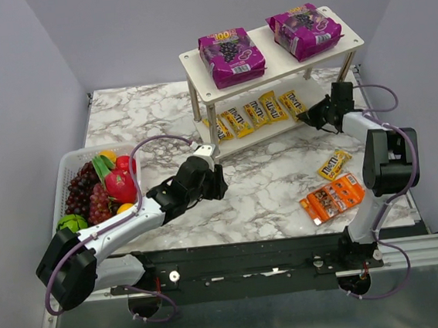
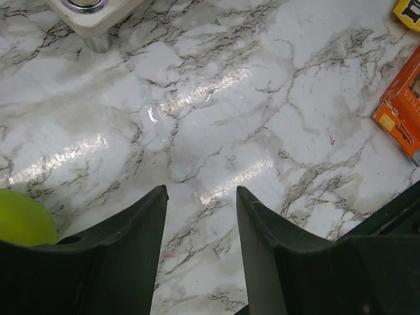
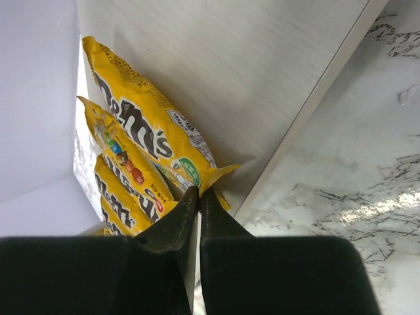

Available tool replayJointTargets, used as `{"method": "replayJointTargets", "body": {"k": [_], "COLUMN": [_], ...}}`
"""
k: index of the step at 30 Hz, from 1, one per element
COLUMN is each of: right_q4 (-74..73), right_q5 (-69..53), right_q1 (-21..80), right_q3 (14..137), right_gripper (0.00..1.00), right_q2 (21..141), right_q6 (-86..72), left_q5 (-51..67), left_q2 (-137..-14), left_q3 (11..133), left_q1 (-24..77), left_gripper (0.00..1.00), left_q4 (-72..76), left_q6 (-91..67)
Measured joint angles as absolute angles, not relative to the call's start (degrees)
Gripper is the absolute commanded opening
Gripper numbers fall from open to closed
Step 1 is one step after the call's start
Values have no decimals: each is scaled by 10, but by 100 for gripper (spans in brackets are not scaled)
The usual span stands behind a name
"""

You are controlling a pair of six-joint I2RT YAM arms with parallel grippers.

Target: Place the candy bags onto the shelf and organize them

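Observation:
The white two-tier shelf (image 1: 347, 41) stands at the back. Two purple pouches (image 1: 230, 56) (image 1: 304, 30) lie on its top tier. Several yellow packets (image 1: 255, 115) lie in a row on the lower tier (image 3: 262, 65). My right gripper (image 1: 305, 117) (image 3: 199, 191) is at the lower tier's right end, shut on the end seam of the rightmost yellow packet (image 3: 147, 134). One more yellow packet (image 1: 334, 164) and the flat orange pack (image 1: 332, 198) (image 2: 401, 108) lie on the table at the right. My left gripper (image 1: 219, 182) (image 2: 200, 190) is open and empty over bare marble, near the shelf's front left leg (image 2: 95, 41).
A white basket (image 1: 63, 175) of fruit stands at the left edge. A green fruit (image 2: 23, 216) shows at the left of the left wrist view. Grey walls close in the table at the back and both sides.

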State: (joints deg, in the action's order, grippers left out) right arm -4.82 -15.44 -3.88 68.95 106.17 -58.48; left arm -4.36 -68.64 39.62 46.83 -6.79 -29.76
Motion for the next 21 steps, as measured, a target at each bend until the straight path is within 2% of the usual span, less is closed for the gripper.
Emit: {"method": "replayJointTargets", "body": {"k": [11, 17, 21], "right_q4": [-21, -18, -18], "right_q5": [-149, -148, -146], "right_q1": [-32, -29, -28], "right_q3": [685, 699, 702], "right_gripper": [14, 29, 44], "right_q2": [1065, 1079, 1081], "right_q6": [-624, -630, -629], "left_q5": [-44, -44, -43], "left_q2": [-686, -686, -687], "left_q3": [396, 396, 396], "left_q1": [466, 465, 465], "left_gripper": [56, 56, 56], "left_q4": [-68, -68, -68], "left_q6": [-298, -298, -298]}}
